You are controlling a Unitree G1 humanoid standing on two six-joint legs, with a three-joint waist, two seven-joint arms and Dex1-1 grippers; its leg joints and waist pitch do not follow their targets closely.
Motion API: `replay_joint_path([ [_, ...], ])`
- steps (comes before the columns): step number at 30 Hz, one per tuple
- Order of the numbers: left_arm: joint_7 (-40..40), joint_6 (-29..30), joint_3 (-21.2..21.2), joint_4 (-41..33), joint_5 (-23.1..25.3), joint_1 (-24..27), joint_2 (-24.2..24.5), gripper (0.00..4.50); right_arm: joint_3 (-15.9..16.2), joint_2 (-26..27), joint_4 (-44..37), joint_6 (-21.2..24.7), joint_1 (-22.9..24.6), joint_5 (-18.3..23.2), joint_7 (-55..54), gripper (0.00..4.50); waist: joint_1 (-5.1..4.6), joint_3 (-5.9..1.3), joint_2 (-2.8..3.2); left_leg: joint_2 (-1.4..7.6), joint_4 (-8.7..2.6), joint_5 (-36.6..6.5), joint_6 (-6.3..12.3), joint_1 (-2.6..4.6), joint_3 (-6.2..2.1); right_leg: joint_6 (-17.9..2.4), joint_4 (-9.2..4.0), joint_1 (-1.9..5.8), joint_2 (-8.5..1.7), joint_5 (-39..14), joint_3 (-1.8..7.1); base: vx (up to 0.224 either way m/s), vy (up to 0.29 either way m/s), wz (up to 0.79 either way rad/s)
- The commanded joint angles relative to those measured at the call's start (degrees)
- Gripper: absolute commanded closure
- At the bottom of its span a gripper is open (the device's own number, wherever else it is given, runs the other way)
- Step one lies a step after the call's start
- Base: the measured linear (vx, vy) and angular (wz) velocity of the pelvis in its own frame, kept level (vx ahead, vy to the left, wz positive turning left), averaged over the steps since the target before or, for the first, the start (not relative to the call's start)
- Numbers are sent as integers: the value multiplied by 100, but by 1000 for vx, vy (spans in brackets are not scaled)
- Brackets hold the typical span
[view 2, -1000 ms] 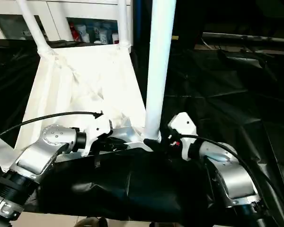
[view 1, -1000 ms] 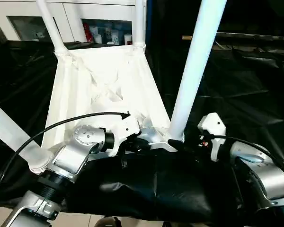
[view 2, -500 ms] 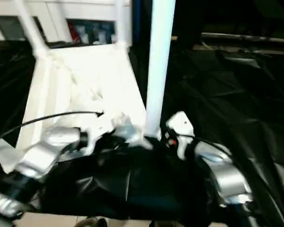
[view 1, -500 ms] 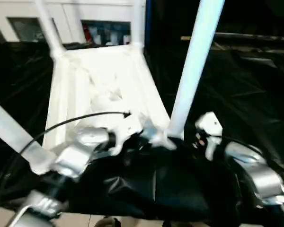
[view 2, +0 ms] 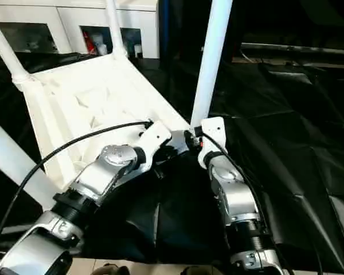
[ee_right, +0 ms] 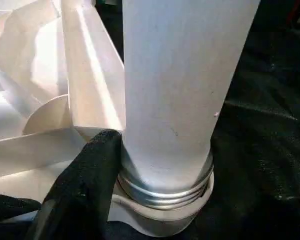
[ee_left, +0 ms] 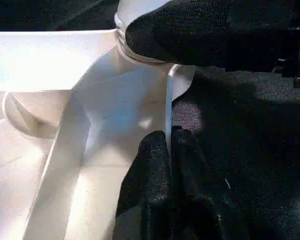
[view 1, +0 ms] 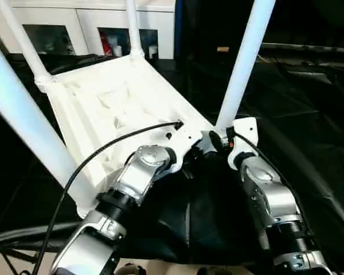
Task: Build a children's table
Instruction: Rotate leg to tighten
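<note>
The children's table [view 1: 112, 109] lies upside down on a tabletop covered in black sheeting [view 1: 309, 114], its ribbed underside facing up and four white legs standing from the corner sockets. Both arms reach to the near corner on the robot's right, where one leg [view 1: 241, 74] rises from its socket [ee_right: 165, 210]. The left end effector [ee_left: 167, 150] is closed, its two black fingers pinching the thin upright rim [ee_left: 169, 95] of the top just beside that socket. The right end effector [view 1: 221, 140] sits at the base of the same leg; in the right wrist view one black finger [ee_right: 87, 175] presses against the leg's foot, where the screw thread [ee_right: 165, 192] meets the socket, while the second finger is hidden, so a firm grasp cannot be told. The jaws stand partly apart about the leg's width. Another leg [view 1: 28, 132] rises at the near corner on the robot's left, and two more [view 1: 23, 43] [view 1: 133, 28] stand at the far corners. Behind the tabletop is a white cabinet [view 1: 80, 28] with glass-fronted shelves holding small items. A black cable [view 1: 109, 149] arcs over the left forearm [view 1: 132, 183].
</note>
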Motion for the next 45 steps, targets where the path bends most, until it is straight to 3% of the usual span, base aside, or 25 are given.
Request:
replay_joint_path([
  [1, -169, -289, -64, 94, -82, 100, -36, 450, 206, 95, 88, 143, 141, 151, 334, 122, 0, -301, -106, 320, -452, -1238, 248, 28, -131, -1031, -539, 186, -441, -1668, 240, 0, 0, 0],
  [4, -311, -326, -71, 20, -130, 171, 74, 450, 216, -45, -62, 134, 172, 193, 496, 98, -11, -294, -102, 333, -471, -1346, 216, 15, -144, -983, -547, 183, -445, -1801, 242, 0, 0, 0],
  [5, -617, -439, -96, -143, -212, 287, 272, 450, 237, -354, -367, 167, 251, 300, 902, 79, -10, -294, -110, 335, -474, -1344, 216, 18, -149, -974, -547, 198, -442, -1777, 238, 0, 0, 0],
  [8, -956, -545, -131, -335, -300, 400, 464, 450, 266, -712, -674, 244, 360, 410, 1361, 79, 4, -302, -110, 342, -463, -1233, 313, 3, -142, -983, -531, 213, -443, -1588, 245, 0, 0, 0],
  [14, -2001, -811, -240, -829, -509, 661, 1009, 450, 326, -1737, -1347, 389, 751, 611, 2710, 79, 64, -308, -103, 356, -427, -910, 513, 3, -106, -1158, -491, 210, -437, -1166, 244, 0, 0, 0],
  [16, -2202, -812, -265, -947, -568, 708, 1122, 450, 365, -1929, -1476, 424, 835, 661, 2975, 79, 73, -298, -76, 379, -445, -966, 505, 6, -116, -1229, -488, 207, -441, -1161, 238, 0, 0, 0],
  [20, -2636, -734, -313, -1274, -757, 818, 1335, 450, 505, -2251, -1705, 595, 976, 751, 3379, 79, 81, -312, -78, 380, -435, -879, 521, 14, -109, -1344, -458, 207, -434, -935, 230, 0, 0, 0],
  [30, -2885, -726, -300, -1485, -777, 953, 1500, 450, 530, -2185, -1796, 597, 964, 981, 3629, 79, 93, -355, -83, 378, -400, -645, 585, 16, -96, -1510, -407, 246, -450, -527, 222, 0, 0, 0],
  [38, -2921, -663, -311, -1568, -778, 1011, 1561, 450, 573, -2243, -1822, 591, 1012, 1046, 3745, 157, 105, -378, -85, 376, -376, -533, 626, 13, -94, -1553, -376, 262, -448, -367, 219, 0, 0, 0],
  [45, -2804, -641, -292, -1493, -706, 1027, 1519, 450, 557, -2028, -1652, 490, 1044, 876, 3448, 174, 98, -373, -83, 360, -367, -514, 604, 3, -90, -1555, -369, 257, -440, -357, 214, 0, 0, 0],
])
